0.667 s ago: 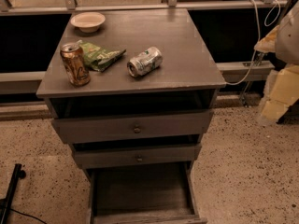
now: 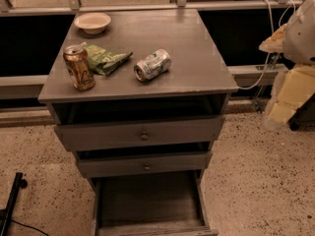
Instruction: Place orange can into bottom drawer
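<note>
The orange can (image 2: 78, 68) stands upright at the front left of the cabinet top (image 2: 197, 68). The bottom drawer (image 2: 147, 200) is pulled out, and its plain wooden interior is empty. My arm comes in at the right edge, with the gripper (image 2: 289, 98) as a pale yellowish shape hanging beside the cabinet, well right of the can and holding nothing I can see.
A silver-and-green can (image 2: 152, 64) lies on its side mid-top. A green snack bag (image 2: 104, 59) lies next to the orange can. A pale bowl (image 2: 92, 22) sits at the back left. Two upper drawers with round knobs (image 2: 143, 136) stand slightly open. A black pole (image 2: 11, 203) lies on the floor at left.
</note>
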{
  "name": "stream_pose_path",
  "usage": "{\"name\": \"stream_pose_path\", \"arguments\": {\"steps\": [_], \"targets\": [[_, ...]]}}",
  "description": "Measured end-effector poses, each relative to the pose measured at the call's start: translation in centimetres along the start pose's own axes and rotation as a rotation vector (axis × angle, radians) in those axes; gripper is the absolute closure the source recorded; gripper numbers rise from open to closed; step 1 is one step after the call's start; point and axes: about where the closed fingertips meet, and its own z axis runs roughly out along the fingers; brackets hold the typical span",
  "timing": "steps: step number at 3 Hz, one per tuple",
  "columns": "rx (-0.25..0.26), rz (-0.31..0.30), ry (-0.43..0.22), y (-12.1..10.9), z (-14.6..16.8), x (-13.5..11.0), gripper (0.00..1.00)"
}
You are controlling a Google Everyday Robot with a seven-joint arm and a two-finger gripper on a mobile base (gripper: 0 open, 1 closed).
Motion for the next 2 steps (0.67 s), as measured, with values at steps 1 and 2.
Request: {"name": "stream_pose_path", "arguments": {"steps": [1,2], "targets": [[-0.03,-0.092,-0.11,-1.1,0.9,-7.5,0.0],[-0.058,-0.239,-0.238,-0.8,1.7,-17.9,0.0]]}}
